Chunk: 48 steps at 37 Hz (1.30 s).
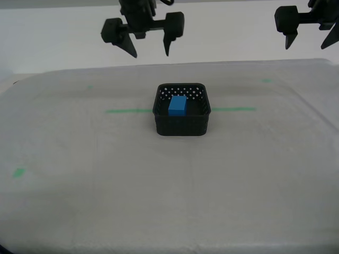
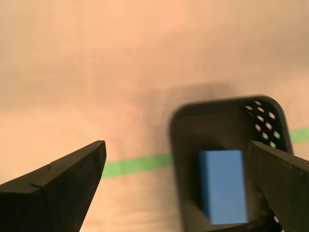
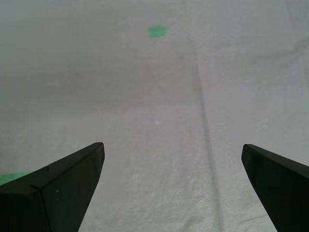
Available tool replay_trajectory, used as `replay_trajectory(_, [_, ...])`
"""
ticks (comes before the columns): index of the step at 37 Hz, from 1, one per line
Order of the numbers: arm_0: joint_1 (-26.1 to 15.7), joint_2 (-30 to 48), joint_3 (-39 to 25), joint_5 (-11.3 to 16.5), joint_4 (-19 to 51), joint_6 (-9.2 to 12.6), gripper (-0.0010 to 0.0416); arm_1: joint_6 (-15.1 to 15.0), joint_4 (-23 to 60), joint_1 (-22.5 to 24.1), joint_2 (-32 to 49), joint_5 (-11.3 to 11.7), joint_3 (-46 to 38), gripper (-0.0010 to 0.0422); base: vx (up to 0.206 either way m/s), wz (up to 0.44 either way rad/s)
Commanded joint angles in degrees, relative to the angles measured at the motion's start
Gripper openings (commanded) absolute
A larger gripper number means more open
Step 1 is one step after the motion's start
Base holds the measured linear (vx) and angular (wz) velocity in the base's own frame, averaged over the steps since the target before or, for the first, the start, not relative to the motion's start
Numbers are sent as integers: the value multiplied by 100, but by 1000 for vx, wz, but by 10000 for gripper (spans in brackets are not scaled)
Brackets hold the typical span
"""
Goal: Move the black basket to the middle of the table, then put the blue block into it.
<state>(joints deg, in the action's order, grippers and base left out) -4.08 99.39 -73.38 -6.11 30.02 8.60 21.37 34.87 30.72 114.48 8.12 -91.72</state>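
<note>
Grey-white cloth is covering the table; the black basket is sitting mid-table across the green tape line, the blue block lying inside. Little seems left to spoil, unless a descending arm nudges the basket. My second gripper is hovering above it, released and empty; my first gripper likewise, over bare cloth.

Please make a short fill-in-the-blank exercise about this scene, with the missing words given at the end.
1. The block lies inside the ____.
2. The colour of the block is ____.
3. The basket stands across a tape line of ____ colour.
4. My second claw and my first claw both have their jaws ____, holding nothing.

Missing words: basket; blue; green; open
</note>
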Motion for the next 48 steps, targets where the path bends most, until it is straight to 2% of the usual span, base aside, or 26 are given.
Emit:
replay_trajectory(1, [0,0,0,0,-4,-4,398,-138,127,-225,-236,68,4,401,0,0])
replay_trajectory(10, [0,0,0,0,-4,-4,398,-501,503,-791,-678,175,7,401,0,0])
replay_trajectory(18, [2,0,0,0,-4,-4,398,-750,599,-1259,-925,146,245,401,0,0])
replay_trajectory(27, [0,0,0,0,-4,-4,398,-859,-83,-1794,-1521,-11,1335,401,0,0])
replay_trajectory(37, [0,0,0,0,-4,-4,399,-944,-1287,-2094,-2157,-2,2601,401,0,0])
replay_trajectory(43, [0,0,0,0,-2,-4,398,-1032,-1829,-2170,-2258,48,3012,401,0,0])
replay_trajectory(48, [0,0,0,0,-2,-4,398,-1137,-1963,-2181,-2249,120,3110,400,0,0])
